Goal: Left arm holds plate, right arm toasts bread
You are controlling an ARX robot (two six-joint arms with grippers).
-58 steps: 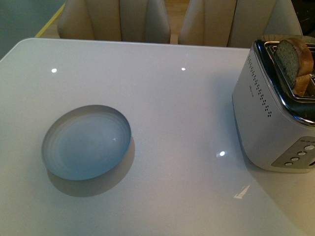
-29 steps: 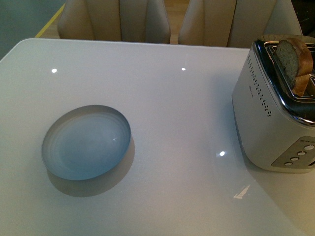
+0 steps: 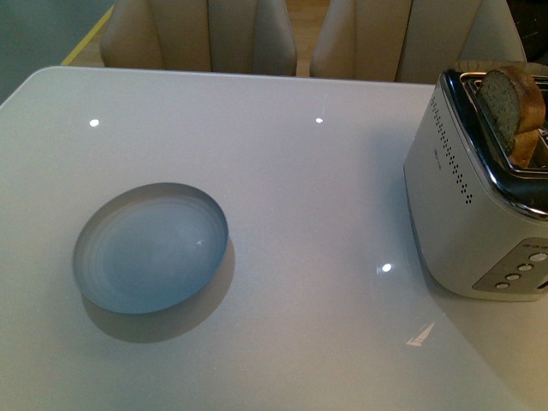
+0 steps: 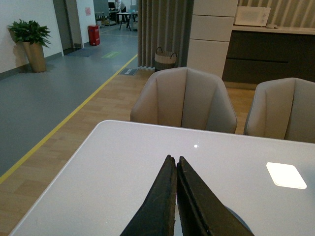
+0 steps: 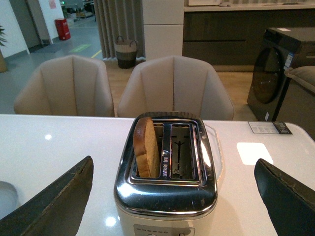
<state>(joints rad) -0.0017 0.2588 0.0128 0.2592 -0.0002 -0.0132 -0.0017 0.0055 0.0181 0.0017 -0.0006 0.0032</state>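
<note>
The pale grey-blue plate (image 3: pixel 150 248) lies on the white table (image 3: pixel 317 188), left of centre, with nothing on it. One slice of bread (image 3: pixel 512 107) stands upright in a slot of the silver toaster (image 3: pixel 467 205) at the right edge. Neither arm shows in the front view. In the left wrist view my left gripper (image 4: pixel 173 158) is shut and holds nothing, hanging over the table with a sliver of the plate (image 4: pixel 236 221) beside its fingers. My right gripper (image 5: pixel 173 161) is open wide, facing the toaster (image 5: pixel 167 196) and the bread (image 5: pixel 146 147) in its slot, touching neither.
Two beige chairs (image 3: pixel 201 34) (image 3: pixel 402 38) stand behind the table's far edge. The toaster's second slot (image 5: pixel 182 150) holds nothing. A washing machine (image 5: pixel 278 69) stands far off to the side.
</note>
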